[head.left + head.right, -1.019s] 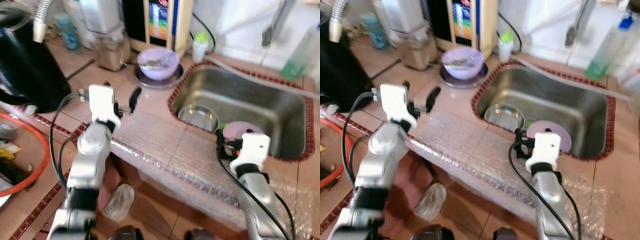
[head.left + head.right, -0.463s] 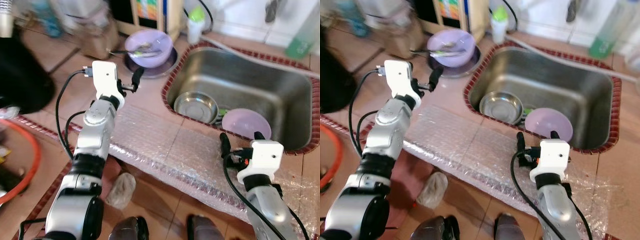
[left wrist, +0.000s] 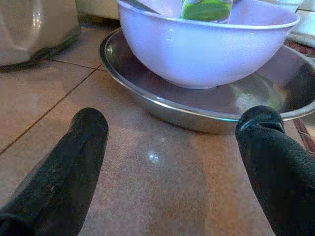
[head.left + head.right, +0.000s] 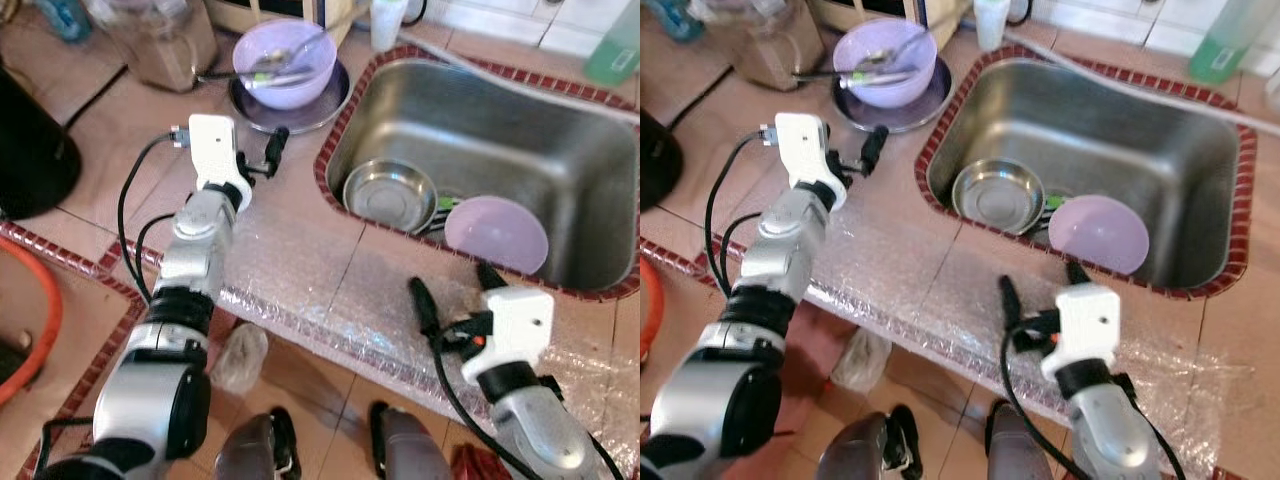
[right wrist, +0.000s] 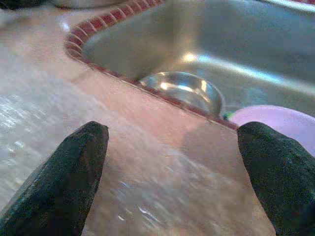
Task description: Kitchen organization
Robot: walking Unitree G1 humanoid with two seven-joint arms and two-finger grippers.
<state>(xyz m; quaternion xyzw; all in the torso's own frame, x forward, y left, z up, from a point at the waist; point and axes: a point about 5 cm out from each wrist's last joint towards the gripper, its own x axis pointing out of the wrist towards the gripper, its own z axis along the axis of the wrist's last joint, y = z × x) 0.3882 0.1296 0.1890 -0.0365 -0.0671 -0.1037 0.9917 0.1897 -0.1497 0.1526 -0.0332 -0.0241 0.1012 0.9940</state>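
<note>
A lilac bowl [image 4: 283, 65] holding utensils sits on a steel plate [image 4: 300, 108] on the tiled counter, left of the sink [image 4: 500, 120]. My left gripper [image 4: 260, 158] is open just in front of that plate; in the left wrist view the plate's rim [image 3: 206, 115] lies between the spread fingers [image 3: 81, 147], untouched. Inside the sink are a steel bowl [image 4: 390, 195] and a lilac bowl [image 4: 497, 233]. My right gripper [image 4: 455, 290] is open above the bubble wrap [image 4: 320, 290] at the sink's near rim, holding nothing.
A black appliance [image 4: 30, 140] and an orange basin [image 4: 35, 320] are at the left. A jar [image 4: 160, 40] stands left of the plate, and a green bottle [image 4: 615, 50] behind the sink. A plastic bag [image 4: 238, 355] lies on the floor below the counter edge.
The camera has tipped down and moved closer to the counter. My left gripper has reached closer to the steel plate. My right gripper has drawn back a little from the sink rim.
</note>
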